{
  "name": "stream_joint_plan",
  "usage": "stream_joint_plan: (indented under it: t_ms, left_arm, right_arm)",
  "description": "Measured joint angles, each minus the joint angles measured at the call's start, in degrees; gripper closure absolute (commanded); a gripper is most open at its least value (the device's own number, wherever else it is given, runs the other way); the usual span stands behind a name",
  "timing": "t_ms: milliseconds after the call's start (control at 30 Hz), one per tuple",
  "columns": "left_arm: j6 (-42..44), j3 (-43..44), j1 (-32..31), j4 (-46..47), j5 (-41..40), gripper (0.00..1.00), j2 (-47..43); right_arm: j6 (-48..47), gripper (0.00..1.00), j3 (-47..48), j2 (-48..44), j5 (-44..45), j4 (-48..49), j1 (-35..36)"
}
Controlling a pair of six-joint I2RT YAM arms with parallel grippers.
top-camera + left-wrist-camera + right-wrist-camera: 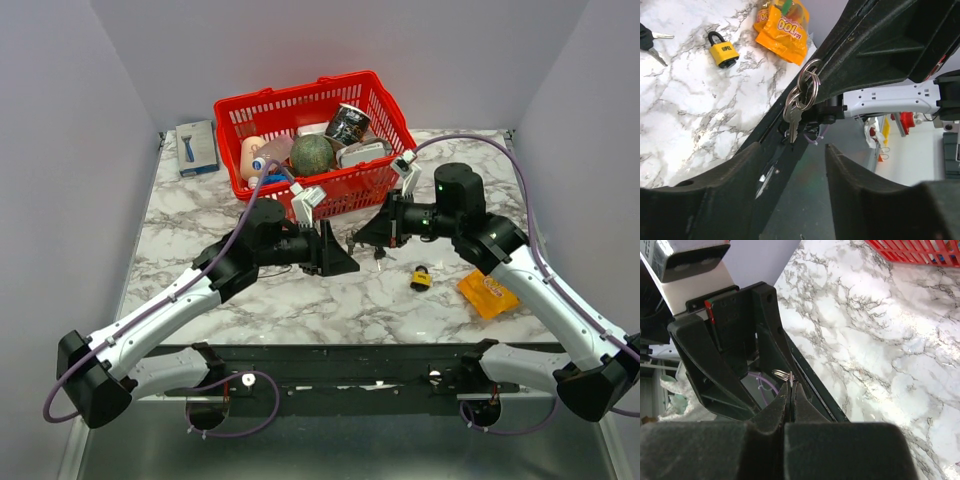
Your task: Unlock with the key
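My right gripper [362,238] is shut on a bunch of key rings [807,82]; a silver key [792,120] dangles below the rings. My left gripper [345,262] is open and empty, its fingers [730,185] facing the right gripper's tips with the key just ahead of the gap. In the right wrist view my gripper [791,387] has its jaws pressed flat together on the key rings. The yellow padlock [421,277] lies on the marble table to the right of both grippers' tips, but to the left in the left wrist view [723,50].
A red basket [392,100] with several items stands at the back. An orange snack packet [487,293] lies right of the padlock. A black-headed key [647,39] lies on the marble near the padlock. A blue-and-white box [197,147] sits at the back left.
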Motion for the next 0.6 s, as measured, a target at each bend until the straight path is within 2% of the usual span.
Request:
stream_joint_plan:
  t_ms: [100, 433, 600]
  left_arm:
    - [-0.8, 0.0, 0.0, 0.7, 0.6, 0.54, 0.7]
    - [-1.8, 0.0, 0.0, 1.6, 0.5, 0.52, 1.4]
    - [-2.2, 0.0, 0.0, 1.6, -0.7, 0.55, 1.4]
  right_arm:
    - [0.6, 0.99, -0.3, 0.0, 0.7, 0.5, 0.0]
    - [1.0, 0.99, -1.0, 0.0, 1.2, 0.8, 0.0]
    - [1.0, 0.99, -1.0, 0.0, 1.2, 0.8, 0.0]
